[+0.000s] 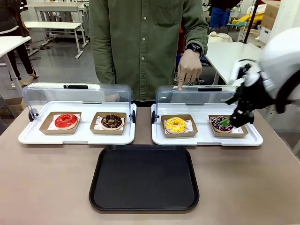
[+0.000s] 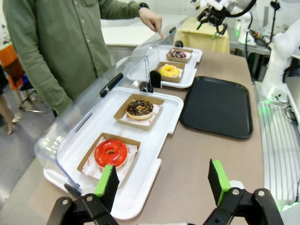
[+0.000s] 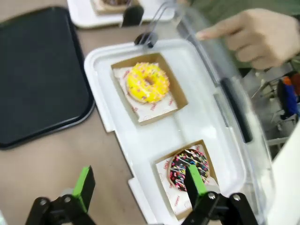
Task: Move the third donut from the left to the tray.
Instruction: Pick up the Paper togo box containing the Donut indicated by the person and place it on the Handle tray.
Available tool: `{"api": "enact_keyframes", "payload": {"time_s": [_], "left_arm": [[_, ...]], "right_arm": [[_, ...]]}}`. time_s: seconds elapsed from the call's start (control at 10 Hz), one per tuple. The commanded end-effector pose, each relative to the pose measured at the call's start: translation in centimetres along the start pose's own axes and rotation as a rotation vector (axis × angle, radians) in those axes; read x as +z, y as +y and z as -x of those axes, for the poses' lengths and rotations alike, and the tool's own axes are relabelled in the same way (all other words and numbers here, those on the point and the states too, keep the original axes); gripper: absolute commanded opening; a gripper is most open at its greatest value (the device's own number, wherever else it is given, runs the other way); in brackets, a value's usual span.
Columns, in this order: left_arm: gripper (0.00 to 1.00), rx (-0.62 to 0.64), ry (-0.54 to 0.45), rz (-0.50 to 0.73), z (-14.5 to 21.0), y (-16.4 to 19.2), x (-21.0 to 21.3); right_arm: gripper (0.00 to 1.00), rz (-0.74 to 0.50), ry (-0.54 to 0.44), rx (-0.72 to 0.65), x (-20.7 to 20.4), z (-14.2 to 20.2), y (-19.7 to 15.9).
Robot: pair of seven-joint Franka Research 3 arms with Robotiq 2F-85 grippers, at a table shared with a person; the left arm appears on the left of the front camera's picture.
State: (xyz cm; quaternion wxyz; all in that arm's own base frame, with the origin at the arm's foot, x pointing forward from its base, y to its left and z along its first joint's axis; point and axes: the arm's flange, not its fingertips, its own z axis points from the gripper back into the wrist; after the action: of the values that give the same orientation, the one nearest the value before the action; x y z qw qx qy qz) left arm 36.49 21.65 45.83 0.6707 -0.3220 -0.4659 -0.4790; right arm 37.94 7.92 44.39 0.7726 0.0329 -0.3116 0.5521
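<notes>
The yellow-glazed donut [image 1: 176,124] with orange-red specks sits on its brown cardboard square in the right white tray, seen too in the left wrist view [image 2: 169,71] and the right wrist view [image 3: 147,82]. The black tray [image 1: 144,178] lies at the table's front middle [image 2: 217,106] [image 3: 37,75]. My right gripper [image 1: 233,118] hangs open over the right end of that white tray, above the sprinkled chocolate donut [image 3: 189,168], its own fingertips spread [image 3: 138,183]. My left gripper [image 2: 161,182] is open, high up, off to the left of the left white tray.
The left white tray [image 1: 28,137] holds a red-glazed donut [image 1: 66,121] and a dark chocolate donut [image 1: 111,121]. Both clear lids stand raised at the back. A person in a green shirt holds the right lid [image 1: 206,93] with one hand [image 1: 190,68].
</notes>
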Motion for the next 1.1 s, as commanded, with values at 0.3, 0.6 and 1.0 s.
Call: {"api": "enact_keyframes", "payload": {"time_s": [0.3, 0.6, 1.0], "left_arm": [[1.00, -0.004, -0.006, 0.000, -0.2, -0.2, 0.1], [1.00, -0.004, -0.006, 0.000, -0.2, -0.2, 0.1], [1.00, -0.004, -0.006, 0.000, -0.2, -0.2, 0.1]], "right_arm": [[1.00, 0.013, 0.120, 0.075, -3.1, -1.9, 0.8], [1.00, 0.013, 0.120, 0.075, -3.1, -1.9, 0.8], [1.00, -0.006, 0.215, 0.171, -6.6, -5.9, -2.6]]}}
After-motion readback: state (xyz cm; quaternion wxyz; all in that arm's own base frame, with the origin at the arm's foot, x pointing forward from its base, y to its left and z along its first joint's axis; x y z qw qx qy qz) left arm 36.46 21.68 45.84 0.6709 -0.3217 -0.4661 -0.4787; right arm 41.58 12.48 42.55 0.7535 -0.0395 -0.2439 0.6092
